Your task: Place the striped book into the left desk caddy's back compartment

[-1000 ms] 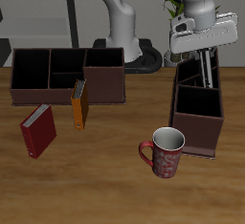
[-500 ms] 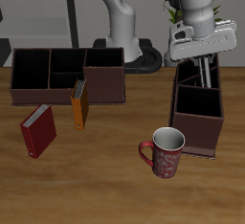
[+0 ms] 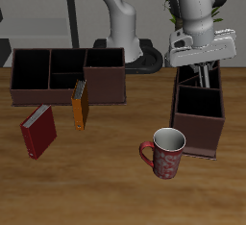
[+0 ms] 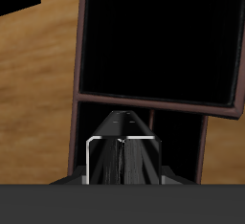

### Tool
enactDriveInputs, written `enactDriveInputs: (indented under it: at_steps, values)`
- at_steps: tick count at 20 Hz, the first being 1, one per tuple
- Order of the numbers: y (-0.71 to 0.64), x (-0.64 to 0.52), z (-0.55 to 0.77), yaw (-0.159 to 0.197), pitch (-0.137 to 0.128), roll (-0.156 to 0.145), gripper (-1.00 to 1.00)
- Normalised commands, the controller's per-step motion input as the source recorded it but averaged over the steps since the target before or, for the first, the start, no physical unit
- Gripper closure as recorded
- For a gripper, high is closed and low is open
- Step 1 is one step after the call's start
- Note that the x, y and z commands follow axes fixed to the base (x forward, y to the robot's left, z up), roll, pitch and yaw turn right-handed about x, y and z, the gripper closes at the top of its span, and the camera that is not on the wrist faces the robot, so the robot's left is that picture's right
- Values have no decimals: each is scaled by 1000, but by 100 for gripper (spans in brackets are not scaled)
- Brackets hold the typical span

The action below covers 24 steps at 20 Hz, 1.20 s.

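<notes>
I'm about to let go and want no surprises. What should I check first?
1. Striped book between the claw's fingers: ok.
2. Claw over the left caddy's back compartment: ok.
3. Book upright, edge-on to the opening: ok.
4. Book's lower edge resting on the compartment floor: cannot tell, hidden by the walls.
5. Mug apart from the caddy, nearer the table's front edge: ok.

Even soft render light; faint shadows; wrist view dark, sharp.
</notes>
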Motion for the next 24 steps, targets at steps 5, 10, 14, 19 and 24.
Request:
enactDriveInputs:
  at_steps: [5, 10, 14, 19, 24]
  values:
    - [31, 48, -280, -8, 44, 6, 100]
    - [34, 62, -237, -28, 38, 16, 100]
    - [101, 42, -369, -15, 79, 17, 100]
    - [57, 14, -182, -12, 59, 30, -100]
    - [-68, 43, 17, -14, 11, -5, -100]
